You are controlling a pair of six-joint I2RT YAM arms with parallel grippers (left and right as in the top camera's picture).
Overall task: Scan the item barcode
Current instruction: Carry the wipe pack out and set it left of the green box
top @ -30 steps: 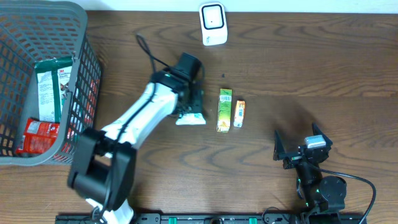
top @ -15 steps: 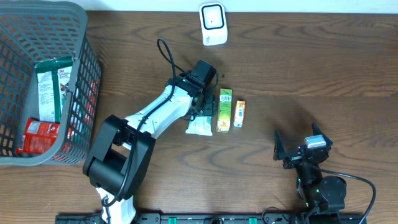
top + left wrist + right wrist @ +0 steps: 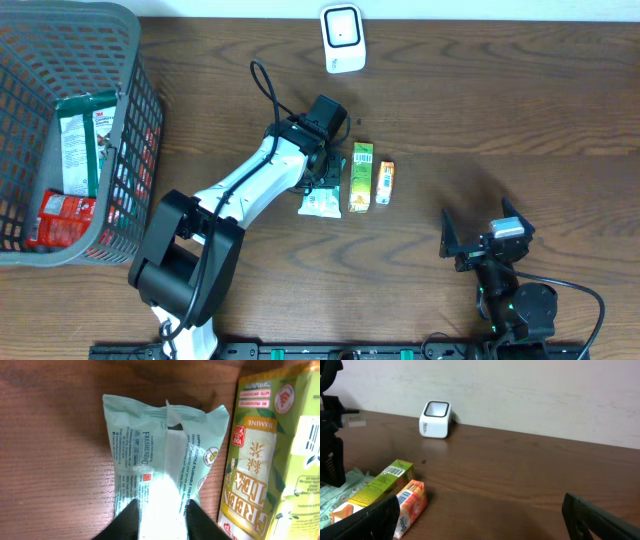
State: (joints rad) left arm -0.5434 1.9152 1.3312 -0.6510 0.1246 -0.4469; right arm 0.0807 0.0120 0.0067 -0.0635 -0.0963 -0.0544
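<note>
My left fingers [image 3: 125, 524] are drawn in narrow on the wipes pack [image 3: 150, 455], their dark tips pressed to the film either side of the raised centre seam. The pack is a soft pillow of pale mint plastic, glossy, crimped along its far edge, with fine print down its back. It lies flat on the brown wood-grain table [image 3: 500, 110], near the middle, its right edge just beside a tall green tea carton [image 3: 360, 176] of smooth printed card. Right of that carton lies a smaller orange box [image 3: 384, 183], touching or nearly so. The scanner [image 3: 342, 38], a small white rounded block with a dark window, stands at the far edge of the table, well apart from the pack. At far left sits a grey plastic mesh basket [image 3: 135, 95] holding a green packet [image 3: 78, 140] and a red packet [image 3: 65, 215]. My right fingers [image 3: 365, 520] stand spread wide, holding nothing, high over the near right of the table
</note>
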